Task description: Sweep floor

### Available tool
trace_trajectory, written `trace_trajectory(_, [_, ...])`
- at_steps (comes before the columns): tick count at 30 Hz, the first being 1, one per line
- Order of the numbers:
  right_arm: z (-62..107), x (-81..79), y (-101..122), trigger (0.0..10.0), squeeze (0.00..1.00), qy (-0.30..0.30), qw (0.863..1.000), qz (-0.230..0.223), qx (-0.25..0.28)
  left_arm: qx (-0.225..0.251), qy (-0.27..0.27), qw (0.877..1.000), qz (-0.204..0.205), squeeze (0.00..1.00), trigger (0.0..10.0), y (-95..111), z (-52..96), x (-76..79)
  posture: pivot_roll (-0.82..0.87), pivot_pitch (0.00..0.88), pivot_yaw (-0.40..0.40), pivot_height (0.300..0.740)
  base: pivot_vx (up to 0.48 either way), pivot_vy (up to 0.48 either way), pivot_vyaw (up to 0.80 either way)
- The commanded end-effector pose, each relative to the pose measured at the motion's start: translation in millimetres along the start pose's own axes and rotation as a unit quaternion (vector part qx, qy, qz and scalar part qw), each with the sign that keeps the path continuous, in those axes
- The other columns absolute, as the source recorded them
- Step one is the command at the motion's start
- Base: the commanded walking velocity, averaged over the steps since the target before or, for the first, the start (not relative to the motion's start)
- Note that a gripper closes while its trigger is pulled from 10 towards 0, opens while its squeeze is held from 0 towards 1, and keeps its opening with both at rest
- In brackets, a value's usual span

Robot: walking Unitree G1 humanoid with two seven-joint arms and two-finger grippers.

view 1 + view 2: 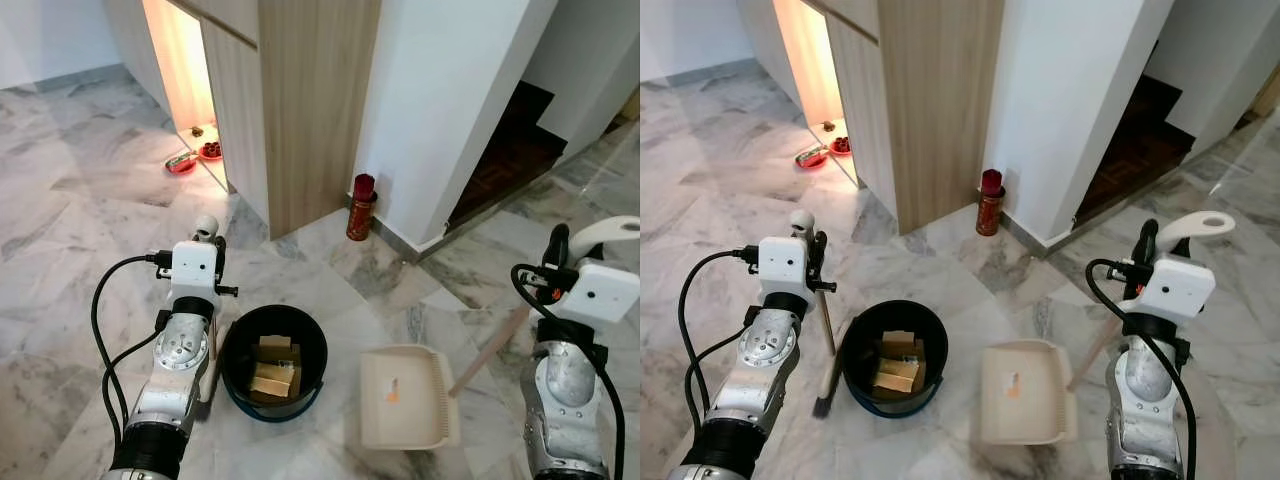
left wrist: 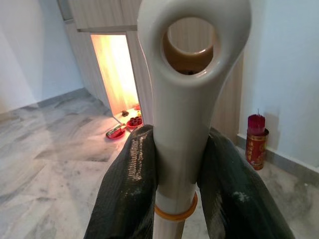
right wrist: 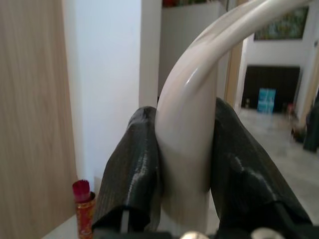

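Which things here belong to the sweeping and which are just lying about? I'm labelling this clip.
Job: broom in left gripper; dustpan, its handle in right gripper; bucket.
Lying about: red can; red dishes.

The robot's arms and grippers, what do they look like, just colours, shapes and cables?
Both arms are silver metal with round joint housings and black cuffs lower down. Each wrist carries a white boxy camera block, and a black cable loops beside each arm. The left gripper and right gripper each have two long, matte black, textured fingers.
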State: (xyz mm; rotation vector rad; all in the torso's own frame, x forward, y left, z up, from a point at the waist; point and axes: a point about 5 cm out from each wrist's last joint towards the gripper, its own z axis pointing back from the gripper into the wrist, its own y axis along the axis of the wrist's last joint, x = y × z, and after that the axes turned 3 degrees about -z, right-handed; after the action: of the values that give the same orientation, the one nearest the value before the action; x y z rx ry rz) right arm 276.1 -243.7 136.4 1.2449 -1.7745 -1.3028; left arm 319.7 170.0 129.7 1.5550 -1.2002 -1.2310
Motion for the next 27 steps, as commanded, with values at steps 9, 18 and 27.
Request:
trace_trajectory(9, [3.0,5.0,-9.0,10.0,0.0,-0.008,0.998,-0.062,-0.01,0.029,0.008,0.999,0.028,0.0,10.0,11.2,-2.5,2.9,0.13,0.066,-0.067,0.74,0.0,0.0,0.0])
trace_trajectory(18, [7.6,0.9,-17.1,10.0,0.0,0.01,0.995,-0.092,-0.025,0.034,0.005,0.999,0.034,0.0,10.0,12.8,-2.2,3.8,0.13,0.072,-0.066,0.74,0.0,0.0,0.0])
trace_trajectory(27, [6.2,-4.2,-18.4,10.0,0.0,0.046,0.994,-0.095,-0.03,0.031,0.007,0.999,0.036,0.0,10.0,11.2,-1.0,3.4,0.13,0.07,-0.07,0.74,0.0,0.0,0.0])
